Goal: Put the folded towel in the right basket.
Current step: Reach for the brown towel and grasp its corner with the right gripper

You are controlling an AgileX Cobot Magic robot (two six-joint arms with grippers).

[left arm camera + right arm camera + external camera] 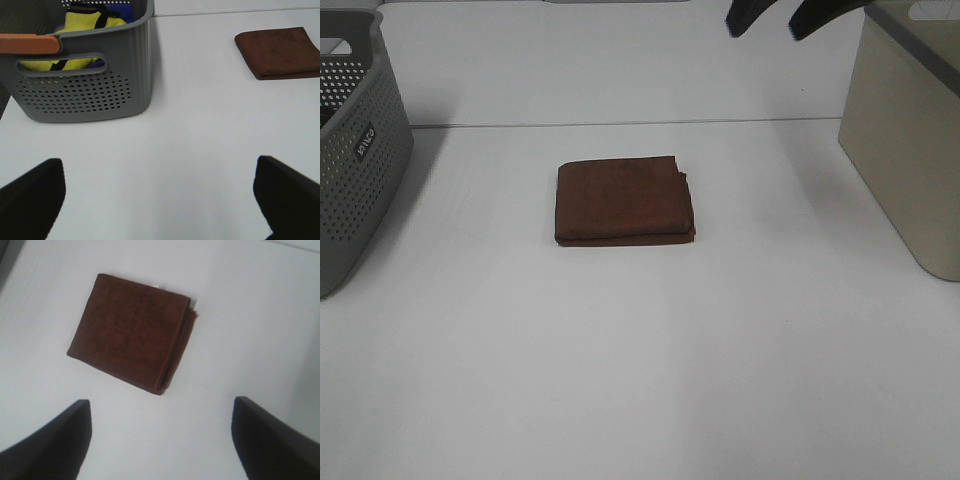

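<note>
A folded brown towel (624,199) lies flat in the middle of the white table. It also shows in the right wrist view (131,331) and in the left wrist view (280,51). The beige right basket (910,140) stands at the right edge of the table. My right gripper (778,22) is open and empty, high above the far side of the table, beyond the towel and left of the beige basket; its view (160,440) looks down on the towel. My left gripper (160,200) is open and empty near the grey basket, well away from the towel.
A grey perforated basket (350,150) stands at the left edge of the table. In the left wrist view the grey basket (85,95) holds yellow and blue cloth items (85,25). The white table (640,380) stretches between the two baskets.
</note>
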